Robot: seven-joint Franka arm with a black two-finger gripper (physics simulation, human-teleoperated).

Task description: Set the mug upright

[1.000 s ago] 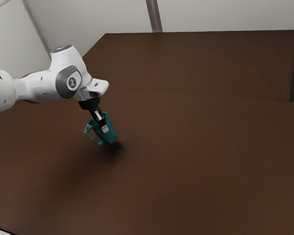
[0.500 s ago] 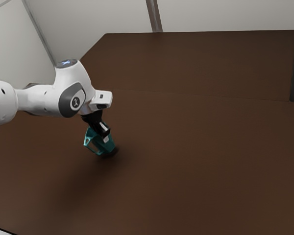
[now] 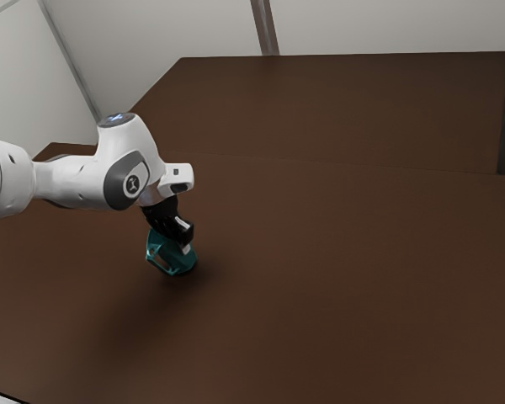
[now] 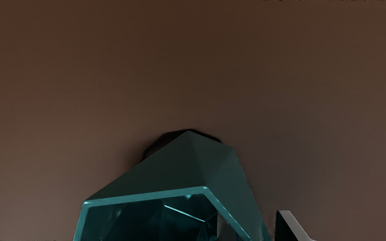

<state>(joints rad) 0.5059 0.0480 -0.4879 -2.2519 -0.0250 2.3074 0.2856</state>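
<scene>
the mug [image 3: 169,262] is tipped over the desk [image 3: 345,269], with our tool [image 3: 185,247] pinching its side, one finger [image 4: 225,229] inside.

Including a dark brown table [image 3: 362,295], stretching toward the exterior view's right; showing a pale grey wall [image 3: 387,25] beyond; featuring a darker strip [image 3: 266,27] on that wall.

Dim light leaves soft shadows across the table [image 3: 345,261].
</scene>
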